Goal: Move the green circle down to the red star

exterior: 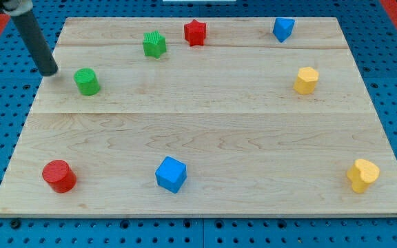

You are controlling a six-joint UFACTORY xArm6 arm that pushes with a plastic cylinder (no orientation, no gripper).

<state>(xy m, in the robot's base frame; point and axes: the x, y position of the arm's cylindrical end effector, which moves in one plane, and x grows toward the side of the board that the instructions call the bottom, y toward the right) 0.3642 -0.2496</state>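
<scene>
- My tip [49, 71] rests near the left edge of the worktop [205, 138], just to the view's left of the green circle [87, 81] and slightly above it, a small gap between them; the tool is a bare rod with nothing to clench, so it holds nothing.
- The green circle stands alone, untouched.
- The green star [154, 44] lies up and to the right of the green circle, and the red star [195, 32] sits just beyond that, near the top edge.
- Well below the green circle are a red cylinder [59, 176] and a blue cube [171, 173].
- Far to the right of the green circle: a blue block [283, 29], a yellow hexagonal block [306, 80], and a yellow heart-like block [362, 174].
</scene>
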